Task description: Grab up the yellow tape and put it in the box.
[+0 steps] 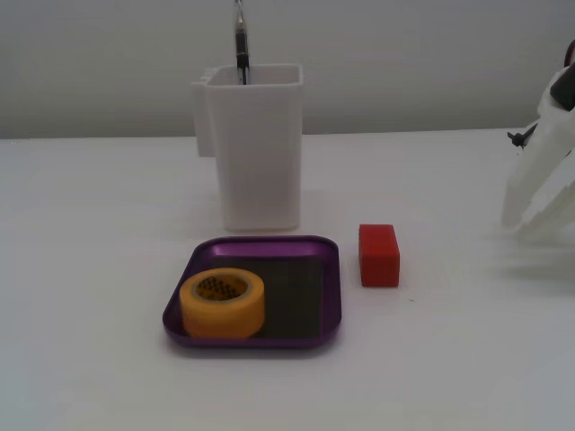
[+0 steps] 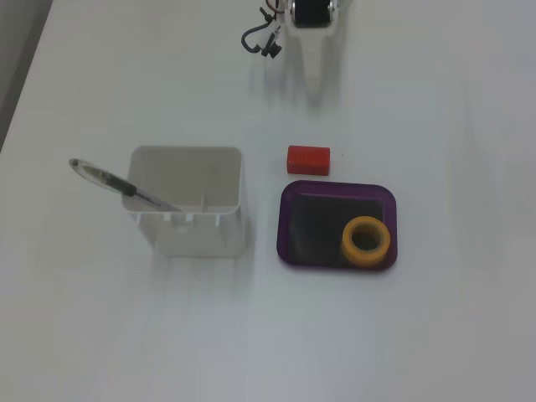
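**Tape lying in box; arm parked**

Yellow tape [image 2: 366, 240] is sitting inside the box [image 2: 295, 219], toward its 4 o'clock corner in the top-down fixed view. Jaws are looking nearly together, empty, well apart from it. Placing step appears done; nothing further seems called for.

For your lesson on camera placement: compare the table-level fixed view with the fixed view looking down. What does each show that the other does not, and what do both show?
Only the table-level view shows the wall behind the table, the container's height and the tape's thickness.

Only the view from above shows the container's hollow inside, the whole pen leaning in it, and black cables by the gripper.

Both show the tape lying flat in one corner of the box, the red block just outside it, and the gripper off to one side, holding nothing.
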